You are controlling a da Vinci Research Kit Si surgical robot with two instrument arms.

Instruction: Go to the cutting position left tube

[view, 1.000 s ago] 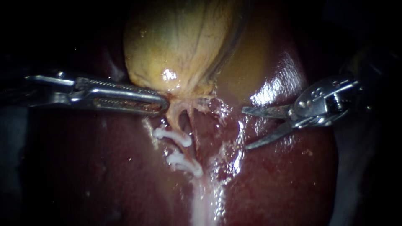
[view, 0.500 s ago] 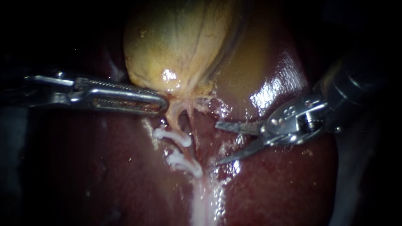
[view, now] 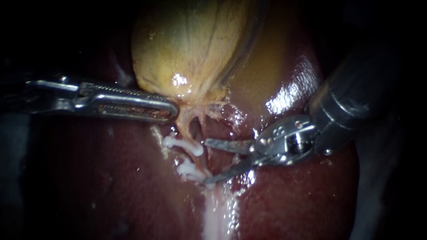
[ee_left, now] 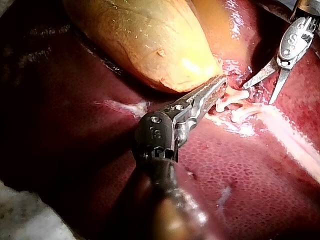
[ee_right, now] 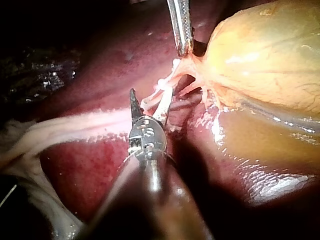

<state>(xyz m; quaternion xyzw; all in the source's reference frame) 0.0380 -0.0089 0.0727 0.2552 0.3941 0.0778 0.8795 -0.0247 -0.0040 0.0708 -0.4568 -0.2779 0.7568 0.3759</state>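
The yellow gallbladder (view: 191, 49) lies on the dark red liver (view: 111, 178). From its neck two thin tubes (view: 186, 121) run down. The left one carries two white clips (view: 183, 144), also seen in the left wrist view as clips (ee_left: 235, 97). My left instrument (view: 171, 111) is shut on the gallbladder neck and holds it taut; the wrist views show this left instrument (ee_left: 216, 90) (ee_right: 185, 47) too. My right instrument (view: 207, 162) has two thin blades standing open. One blade tip is at each clip, and the tube stretch between the clips sits at their mouth. Its blades (ee_right: 150, 106) are open beside the clips.
A white strand of tissue (view: 215, 213) runs down the liver below the lower clip. Wet glossy liver (view: 289, 93) lies under the right shaft. White gauze-like material (ee_left: 25, 220) shows beside the liver in the left wrist view.
My right instrument has moved left across the liver with its blades open, from well right of the tubes to the clips. The left instrument and the gallbladder have stayed still.
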